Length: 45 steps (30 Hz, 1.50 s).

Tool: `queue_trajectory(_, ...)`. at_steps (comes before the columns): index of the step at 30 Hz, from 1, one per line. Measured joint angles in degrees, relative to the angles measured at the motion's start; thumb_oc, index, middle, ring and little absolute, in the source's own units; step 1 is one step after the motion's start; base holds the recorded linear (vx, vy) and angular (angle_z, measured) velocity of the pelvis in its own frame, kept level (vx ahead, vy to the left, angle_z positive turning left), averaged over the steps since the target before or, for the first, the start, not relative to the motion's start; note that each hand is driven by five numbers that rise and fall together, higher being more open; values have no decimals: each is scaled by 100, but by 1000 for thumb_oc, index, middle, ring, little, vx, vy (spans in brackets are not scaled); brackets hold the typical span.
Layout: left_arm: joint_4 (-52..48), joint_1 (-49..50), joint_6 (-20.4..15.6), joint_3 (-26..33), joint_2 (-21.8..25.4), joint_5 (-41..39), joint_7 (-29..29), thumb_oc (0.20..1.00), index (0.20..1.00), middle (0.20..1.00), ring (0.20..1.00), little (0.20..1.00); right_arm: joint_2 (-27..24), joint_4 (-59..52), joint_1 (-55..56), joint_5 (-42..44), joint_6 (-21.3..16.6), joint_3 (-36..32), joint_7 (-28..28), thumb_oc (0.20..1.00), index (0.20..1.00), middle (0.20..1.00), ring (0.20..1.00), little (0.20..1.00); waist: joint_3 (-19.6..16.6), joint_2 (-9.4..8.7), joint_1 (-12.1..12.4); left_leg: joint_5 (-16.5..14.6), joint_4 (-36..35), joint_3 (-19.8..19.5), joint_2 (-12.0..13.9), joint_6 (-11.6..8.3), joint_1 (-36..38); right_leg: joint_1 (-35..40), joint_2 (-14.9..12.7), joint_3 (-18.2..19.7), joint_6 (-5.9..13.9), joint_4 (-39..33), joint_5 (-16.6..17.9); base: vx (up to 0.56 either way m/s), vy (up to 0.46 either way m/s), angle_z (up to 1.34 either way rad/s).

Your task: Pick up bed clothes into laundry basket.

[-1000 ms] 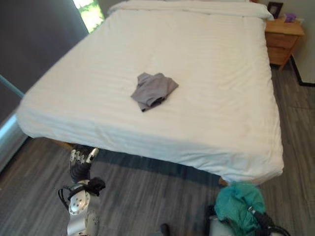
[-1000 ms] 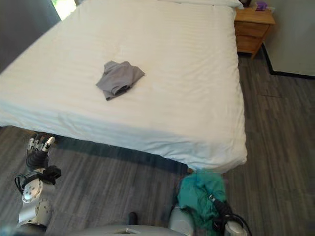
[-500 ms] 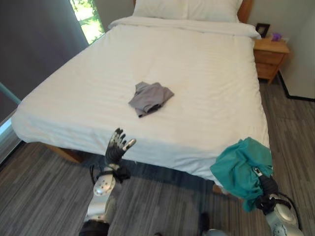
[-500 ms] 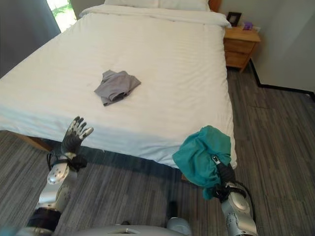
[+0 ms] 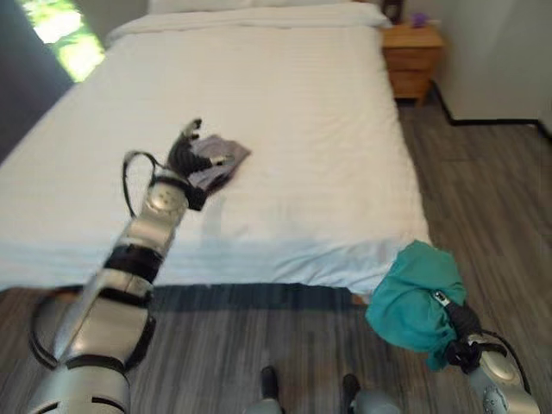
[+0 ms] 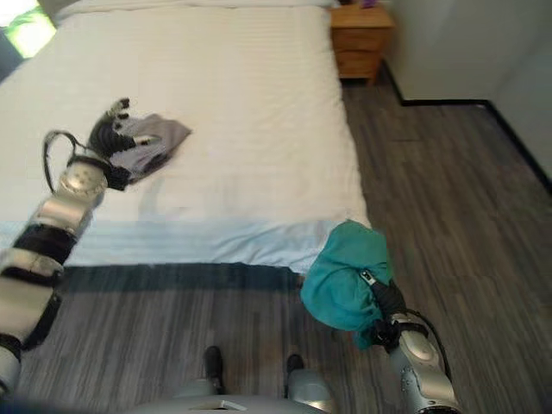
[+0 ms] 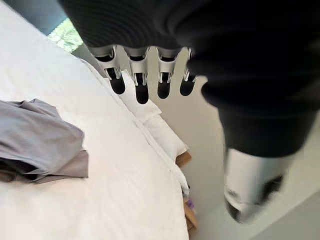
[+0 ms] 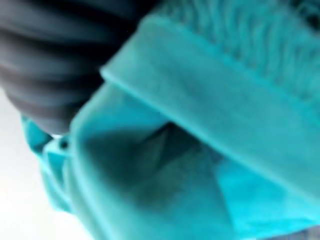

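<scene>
A crumpled grey garment (image 5: 220,164) lies on the white bed (image 5: 328,129), near the middle of its width. My left hand (image 5: 185,152) reaches over the bed and hovers at the garment's near-left edge, fingers (image 7: 139,85) straight and spread, holding nothing. The garment (image 7: 37,137) lies just below those fingers. My right hand (image 5: 457,321) is low at the right, off the bed's foot corner, shut on a bunched teal garment (image 5: 412,293) that hangs over the floor. The teal cloth (image 8: 200,125) hides that hand's fingers.
A wooden nightstand (image 5: 412,47) stands at the bed's far right corner. Pillows (image 7: 162,132) lie at the head of the bed. Grey plank floor (image 6: 457,172) runs along the bed's right side and foot.
My left arm has swung up from beside the bed's foot and out over the mattress to the grey garment. The right hand still carries the teal garment. The camera has shifted right.
</scene>
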Motion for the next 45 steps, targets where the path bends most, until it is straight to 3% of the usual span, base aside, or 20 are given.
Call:
queue_trajectory(4,947,-778,145,-250,243,24,13,1000,1000,1000,1000,1000,96,-263,136,282,93,641,215,200,200,200,200,200,7,-489,-378,-47,-27,444,-254,187,-201,-240,-320,22,228,-430,557,84,115,-53)
queue_trajectory(6,1110,-858,224,-357,373,234,45,1000,1000,1000,1000,1000,96,-387,190,286,105,797,343,200,200,200,200,200,21,-563,-451,-54,-27,537,-254,201,-215,-238,-329,86,280,-607,776,-38,42,-36)
queue_trajectory(10,1662,-1693,403,-954,793,1039,201,1000,1000,1000,1000,1000,-28,-614,200,326,84,741,485,200,200,200,200,200,116,-835,-696,-84,-26,673,-169,173,-442,-555,-217,132,428,-630,930,-25,42,-21)
queue_trajectory(14,1925,-2178,679,-1126,1187,1915,454,1000,1000,1000,1000,1000,-285,-668,459,326,33,228,480,200,200,200,200,200,230,-1108,-785,-118,15,666,-7,139,-853,-973,-60,89,438,-629,1093,41,63,-11)
queue_trajectory(17,2126,-2352,764,-1193,1636,2203,577,1000,1000,1000,1000,1000,-383,-757,523,326,-114,257,477,200,200,200,200,200,271,-1276,-888,-201,132,633,98,37,-1214,-1312,39,70,497,-629,1295,34,47,-9)
queue_trajectory(20,2278,-2366,837,-1421,1748,2288,617,1000,1000,1000,1000,1000,-375,-750,637,318,-152,335,498,200,200,200,200,200,293,-1427,-875,-134,168,600,103,110,-1393,-1463,55,20,493,-630,1339,3,27,3)
queue_trajectory(26,2519,-2358,946,-1894,2038,3108,553,1000,1000,1000,1000,1000,-408,-858,600,309,-229,695,578,200,200,200,200,200,294,-1448,-814,-168,219,572,107,85,-1505,-1541,86,-129,439,-630,1381,7,13,3)
queue_trajectory(30,2589,-2334,929,-1783,2054,3100,504,1000,1000,1000,1000,1000,-429,-917,595,308,-243,742,658,200,200,200,200,200,306,-1454,-837,-174,263,484,143,79,-1618,-1595,117,-221,409,-631,1410,-8,-11,7)
queue_trajectory(37,2327,-2467,660,-1679,2340,2870,563,1000,1000,1000,1000,1000,-510,-865,558,310,-349,733,638,200,200,200,200,200,357,-1469,-900,-295,756,388,177,128,-2457,-2160,118,-273,451,-631,1513,-45,24,4)
queue_trajectory(39,2313,-2554,548,-1690,2348,2857,545,200,200,200,200,200,-514,-871,530,309,-403,726,617,200,200,200,200,200,376,-1439,-916,-505,1091,293,225,91,-2765,-2317,131,-275,518,-630,1601,-21,26,-1)
queue_trajectory(42,2246,-2602,498,-1689,2410,2861,575,200,200,200,200,200,-511,-868,480,303,-414,749,579,200,200,200,200,200,383,-1433,-923,-611,1384,303,271,149,-3027,-2489,134,-272,661,-631,1781,-26,29,-10)
queue_trajectory(45,2212,-2835,519,-1796,2496,2854,583,200,200,200,200,200,-506,-867,428,245,-411,870,544,200,200,200,200,200,383,-1433,-981,-709,1525,350,342,221,-3157,-2647,169,-287,796,-633,2215,-24,7,-22)
